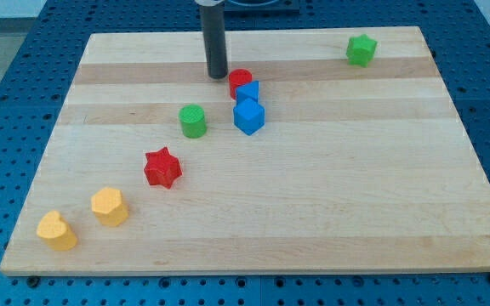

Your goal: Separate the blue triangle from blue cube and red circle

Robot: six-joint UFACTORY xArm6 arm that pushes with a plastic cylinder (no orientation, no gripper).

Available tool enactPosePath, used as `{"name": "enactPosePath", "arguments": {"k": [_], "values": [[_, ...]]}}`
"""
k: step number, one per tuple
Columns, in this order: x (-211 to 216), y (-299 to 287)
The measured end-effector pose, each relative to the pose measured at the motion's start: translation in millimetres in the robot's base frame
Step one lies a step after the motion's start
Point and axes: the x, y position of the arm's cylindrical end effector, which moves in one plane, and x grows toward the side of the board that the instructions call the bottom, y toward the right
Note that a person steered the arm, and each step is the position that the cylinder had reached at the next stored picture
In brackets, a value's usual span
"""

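Observation:
The red circle (pixel 239 80), the blue triangle (pixel 248 92) and the blue cube (pixel 249 116) sit bunched together in a short column near the board's upper middle. The triangle is wedged between the red circle above it and the blue cube below it, touching both. My tip (pixel 218 75) rests on the board just left of the red circle, a small gap away from it.
A green cylinder (pixel 193 121) lies left of the blue cube. A red star (pixel 162 167), a yellow hexagon (pixel 109 206) and a yellow heart (pixel 56 231) trail toward the view's bottom left. A green star-like block (pixel 361 50) sits at the top right. The wooden board (pixel 356 195) lies on a blue perforated table.

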Motion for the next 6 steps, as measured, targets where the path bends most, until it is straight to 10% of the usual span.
{"name": "enactPosePath", "arguments": {"k": [2, 6], "values": [[67.5, -3.0], [60.9, 106.2]]}}
